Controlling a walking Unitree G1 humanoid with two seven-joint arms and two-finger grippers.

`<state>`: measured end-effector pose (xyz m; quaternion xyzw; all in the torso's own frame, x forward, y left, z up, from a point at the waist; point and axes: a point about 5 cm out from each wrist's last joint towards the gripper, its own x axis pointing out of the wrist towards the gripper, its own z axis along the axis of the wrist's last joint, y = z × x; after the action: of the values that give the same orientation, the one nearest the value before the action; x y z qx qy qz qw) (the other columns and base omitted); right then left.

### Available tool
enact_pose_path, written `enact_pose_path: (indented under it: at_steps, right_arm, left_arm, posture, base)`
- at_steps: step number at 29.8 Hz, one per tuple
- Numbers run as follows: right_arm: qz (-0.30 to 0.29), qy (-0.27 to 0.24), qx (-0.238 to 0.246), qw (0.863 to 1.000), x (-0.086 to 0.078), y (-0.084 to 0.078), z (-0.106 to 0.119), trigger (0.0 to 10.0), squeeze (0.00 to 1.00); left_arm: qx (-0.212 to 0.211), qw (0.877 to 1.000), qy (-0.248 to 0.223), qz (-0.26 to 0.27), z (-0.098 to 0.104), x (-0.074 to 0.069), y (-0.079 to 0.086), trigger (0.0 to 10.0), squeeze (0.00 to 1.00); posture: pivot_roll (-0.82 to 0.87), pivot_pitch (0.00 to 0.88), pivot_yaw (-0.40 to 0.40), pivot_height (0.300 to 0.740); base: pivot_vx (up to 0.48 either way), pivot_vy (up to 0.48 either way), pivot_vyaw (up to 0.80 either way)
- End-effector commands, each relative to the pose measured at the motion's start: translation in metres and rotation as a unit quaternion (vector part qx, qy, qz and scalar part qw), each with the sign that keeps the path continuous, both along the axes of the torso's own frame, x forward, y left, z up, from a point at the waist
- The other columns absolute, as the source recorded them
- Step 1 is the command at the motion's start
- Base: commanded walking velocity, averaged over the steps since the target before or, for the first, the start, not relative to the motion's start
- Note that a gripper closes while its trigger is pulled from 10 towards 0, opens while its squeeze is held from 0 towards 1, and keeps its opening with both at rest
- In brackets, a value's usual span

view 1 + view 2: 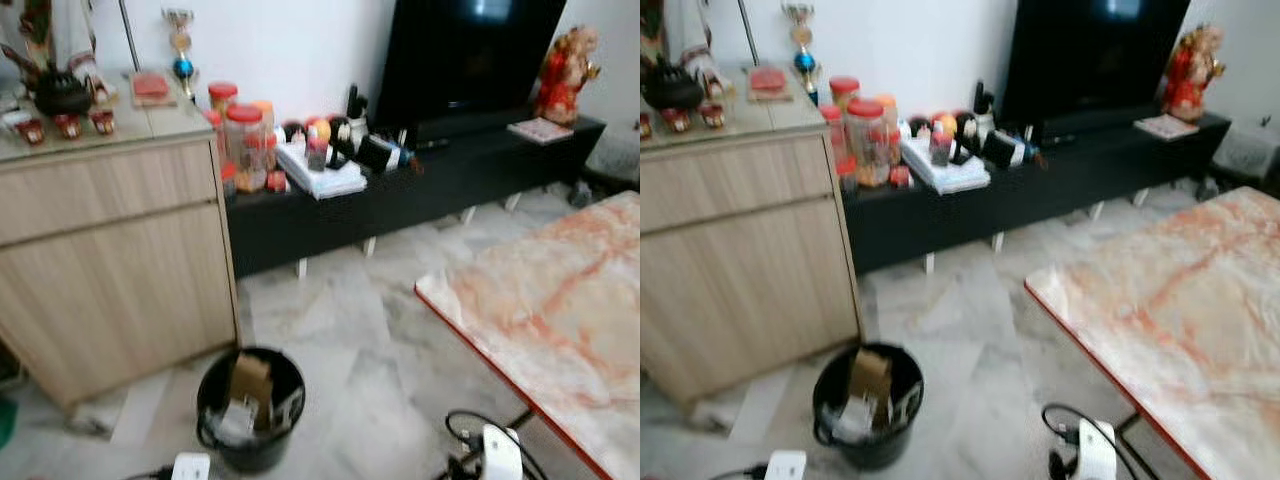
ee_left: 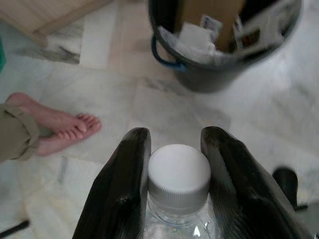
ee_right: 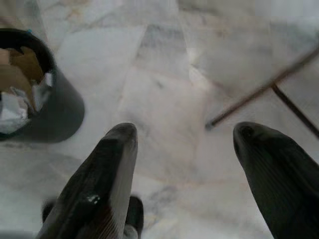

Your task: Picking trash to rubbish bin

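**One bottle in hand, bin just ahead**

Two black fingers (image 2: pixel 124 189) of the left hand (image 2: pixel 177 184) pinch a clear plastic bottle (image 2: pixel 178 177) by its neck, the white cap standing between them. The right hand (image 3: pixel 199 169) hangs over bare marble floor (image 3: pixel 164 74) with its fingers spread and nothing between them.

The carry is still under way and the drop is yet to come. The black rubbish bin (image 1: pixel 250 405) stands on the floor beside the wooden cabinet (image 1: pixel 120 260), already holding cardboard and crumpled wrappers. Next, I judge, the left hand must be brought over the bin's mouth before the pinch is loosened; released where it is now, the bottle would likely land on the floor short of the rim.

The left wrist view alone shows the bottle, and a person's bare feet (image 2: pixel 60 127) near the bin. The head views add the room: a red-veined marble desk (image 1: pixel 550 310) to the right and a low black TV bench (image 1: pixel 420 185) crowded with jars.
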<state>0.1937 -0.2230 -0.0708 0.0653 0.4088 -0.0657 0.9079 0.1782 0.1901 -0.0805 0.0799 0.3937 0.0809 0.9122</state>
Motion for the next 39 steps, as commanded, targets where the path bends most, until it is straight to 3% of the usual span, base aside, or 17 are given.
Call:
enact_pose_path:
  at_steps: [1, 16, 21, 31, 35, 37, 39]
  right_arm:
    - [0.004, -0.013, 0.008, 1.0, 0.008, 0.007, 0.003, 10.0, 0.0]
    - [0.005, -0.012, 0.011, 1.0, 0.008, 0.007, 0.003, 10.0, 0.0]
    - [0.036, -0.017, 0.006, 0.999, 0.012, 0.011, 0.005, 10.0, 0.0]
    - [0.142, -0.098, 0.001, 0.985, 0.05, 0.018, 0.032, 10.0, 0.0]
    - [0.219, -0.12, 0.012, 0.968, 0.072, 0.03, 0.049, 10.0, 0.0]
    - [0.235, -0.137, 0.017, 0.962, 0.078, 0.035, 0.055, 10.0, 0.0]
    - [0.281, -0.155, 0.037, 0.946, 0.089, 0.049, 0.065, 10.0, 0.0]
  left_arm:
    - [0.003, 1.0, 0.021, 0.006, -0.005, -0.011, 0.004, 10.0, 0.0]
    - [0.005, 1.0, 0.018, 0.001, -0.004, -0.009, 0.005, 10.0, 0.0]
    - [0.004, 1.0, -0.011, 0.001, 0.002, 0.001, 0.005, 10.0, 0.0]
    - [0.018, 0.992, -0.124, -0.014, 0.033, 0.044, 0.008, 10.0, 0.0]
    - [-0.013, 0.974, -0.221, -0.049, 0.067, 0.085, -0.006, 10.0, 0.0]
    - [-0.009, 0.969, -0.238, -0.07, 0.075, 0.094, -0.011, 10.0, 0.0]
    - [-0.018, 0.957, -0.273, -0.097, 0.093, 0.112, -0.023, 10.0, 0.0]
  posture:
    - [0.0, 0.038, -0.1, 0.74]
    - [0.0, 0.025, -0.094, 0.74]
    - [0.0, 0.02, -0.094, 0.74]
    - [-0.01, 0.017, -0.093, 0.74]
    - [-0.01, 0.015, -0.096, 0.74]
    - [-0.01, 0.017, -0.097, 0.74]
    - [-0.01, 0.021, -0.1, 0.74]
  base:
    - [0.48, 0.0, 0.0]
    - [0.48, 0.0, 0.0]
    - [0.196, 0.0, 0.0]
    - [0.0, 0.0, 0.0]
    - [0.0, 0.0, 0.0]
    - [0.0, 0.0, 0.0]
    - [0.0, 0.0, 0.0]
